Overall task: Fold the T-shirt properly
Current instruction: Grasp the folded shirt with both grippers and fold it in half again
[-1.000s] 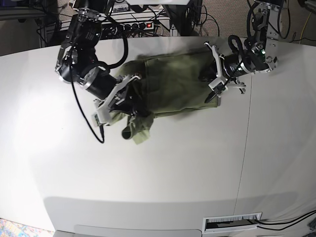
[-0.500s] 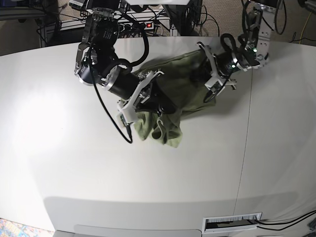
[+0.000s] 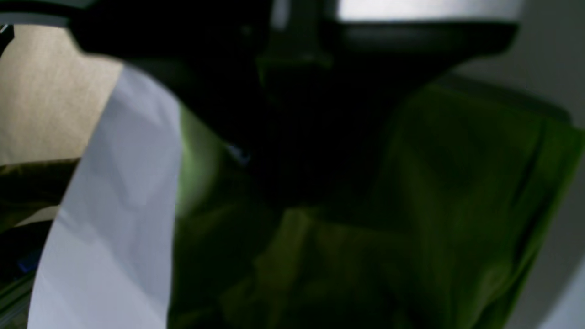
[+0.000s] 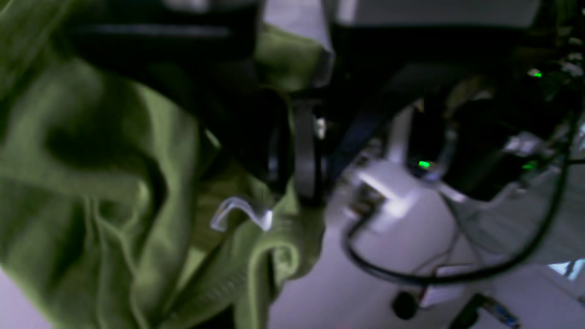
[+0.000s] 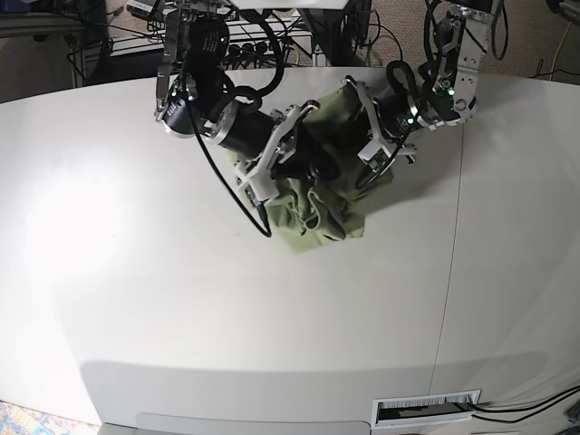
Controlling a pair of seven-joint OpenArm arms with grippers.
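Observation:
The olive-green T-shirt [image 5: 322, 217] hangs bunched between the two arms at the back middle of the white table [image 5: 181, 299], its lower folds resting on the top. My right gripper [image 5: 304, 172], on the base view's left, is shut on a gathered part of the cloth. From the other side my left gripper [image 5: 367, 156] is shut on the shirt's far edge, close to the right one. In the right wrist view green folds [image 4: 91, 183] crowd around dark fingers [image 4: 247, 137], and a small white tag [image 4: 242, 212] shows. The left wrist view is blurred: green cloth [image 3: 434, 205] under a dark gripper body.
Cables and a power strip [image 5: 263, 45] lie just beyond the table's back edge. A seam [image 5: 451, 272] runs down the table at the right. A white slotted plate [image 5: 426, 408] sits at the front edge.
My right arm has carried its end of the shirt to the right and back, towards the left gripper. The left arm has shifted left. The spread shirt is now gathered into a bunch.

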